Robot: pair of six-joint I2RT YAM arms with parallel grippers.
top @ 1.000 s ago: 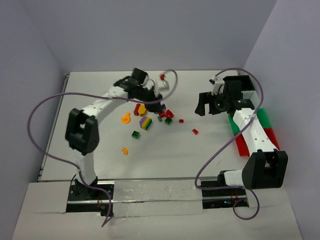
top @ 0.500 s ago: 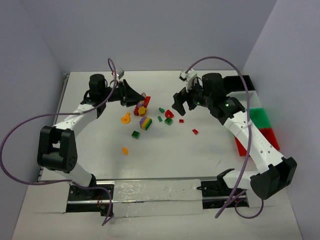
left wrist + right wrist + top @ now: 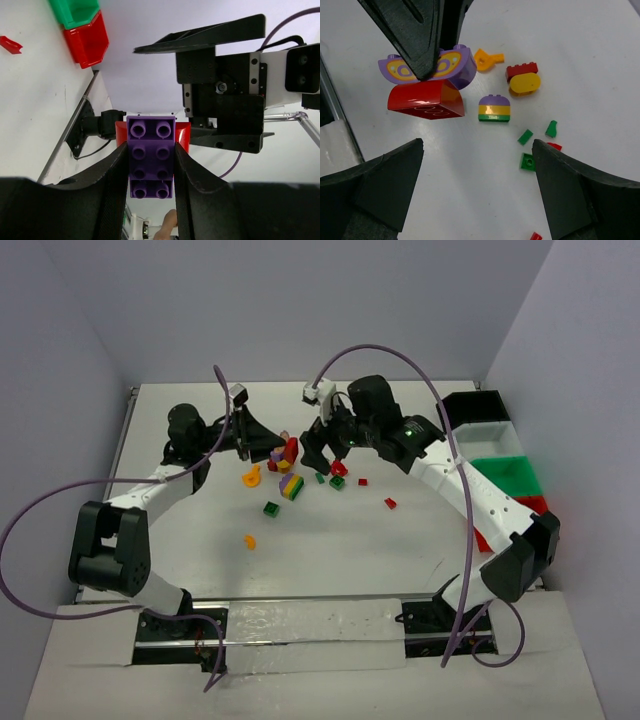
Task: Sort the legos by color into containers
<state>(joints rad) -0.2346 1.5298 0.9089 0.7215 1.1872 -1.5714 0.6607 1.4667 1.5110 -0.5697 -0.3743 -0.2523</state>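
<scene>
My left gripper (image 3: 150, 149) is shut on a purple lego (image 3: 151, 172) with a red curved lego (image 3: 183, 136) stuck to it, held above the table. In the right wrist view the same purple piece (image 3: 451, 65) and red piece (image 3: 427, 100) hang from the left fingers (image 3: 417, 35). My right gripper (image 3: 477, 187) is open and empty, just right of that held piece (image 3: 289, 450). Under it lie the stacked purple-yellow-green block (image 3: 494, 108), green bits (image 3: 528, 161) and an orange piece (image 3: 487, 58). The containers stand at the right: black (image 3: 475, 405), white (image 3: 484, 436), green (image 3: 506, 476), red (image 3: 484, 536).
Loose legos lie mid-table: an orange piece (image 3: 251, 478), a green brick (image 3: 271, 508), another orange one (image 3: 248, 541), red bits (image 3: 390, 503). A red brick under a yellow oval (image 3: 524, 83) sits by the pile. Purple cables arc over both arms.
The right arm swung left from the containers to the pile. The left arm drew back to the left and now points right with the purple and red piece lifted.
</scene>
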